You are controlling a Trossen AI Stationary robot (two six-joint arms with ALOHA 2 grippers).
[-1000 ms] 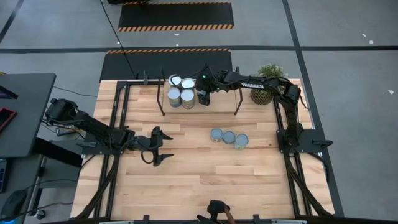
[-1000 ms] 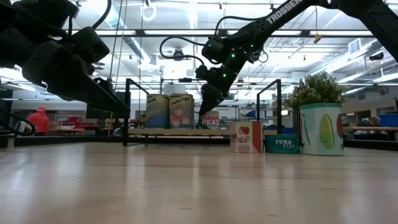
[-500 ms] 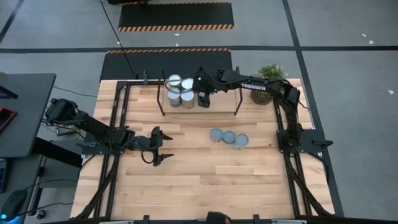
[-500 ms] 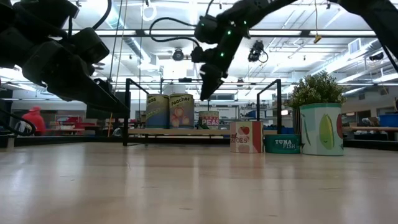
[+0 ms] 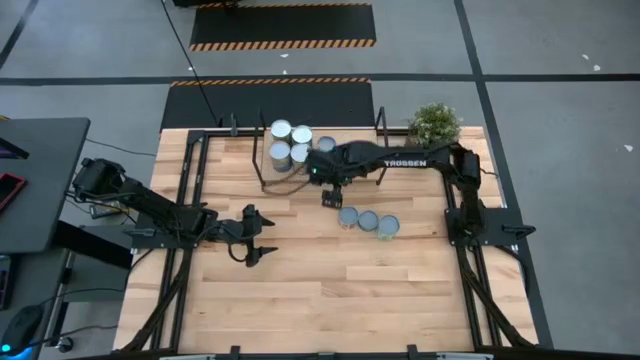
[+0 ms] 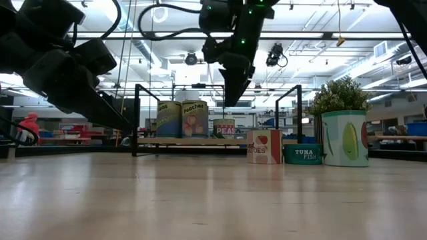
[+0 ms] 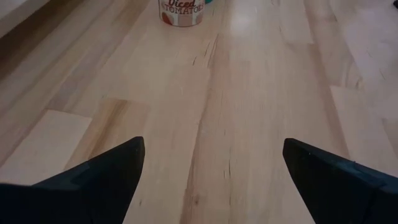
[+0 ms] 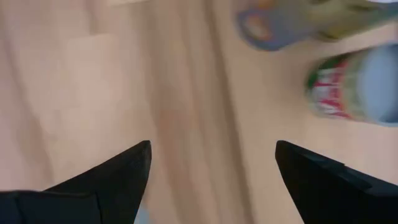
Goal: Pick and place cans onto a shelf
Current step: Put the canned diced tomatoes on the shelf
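Several cans with silver tops stand on the shelf (image 5: pixel 362 140): four to its left (image 5: pixel 290 143) and one (image 5: pixel 326 145) beside them. In the low view they stand on its board (image 6: pixel 200 141). Three more cans (image 5: pixel 368 221) stand in a row on the table, right of centre; the low view shows a tomato can (image 6: pixel 265 147), a tuna can (image 6: pixel 302 154) and a tall green-labelled one (image 6: pixel 345 138). My right gripper (image 5: pixel 331 198) is open and empty, in the air between the shelf and this row, fingers pointing down (image 6: pixel 233 90). My left gripper (image 5: pixel 258 241) is open and empty over the table's left-centre.
A potted green plant (image 5: pixel 436 122) stands at the far right corner, beside the shelf. The shelf's black posts (image 6: pixel 138 120) rise at its corners. Bare wood lies from the table's middle to its near edge (image 5: pixel 340 300). A grey desk (image 5: pixel 35 180) stands left of the table.
My right gripper has risen from the can at the shelf's middle, which stays standing on the shelf. It has swung toward the table's near edge, off the shelf, and now hangs near the row of three cans.
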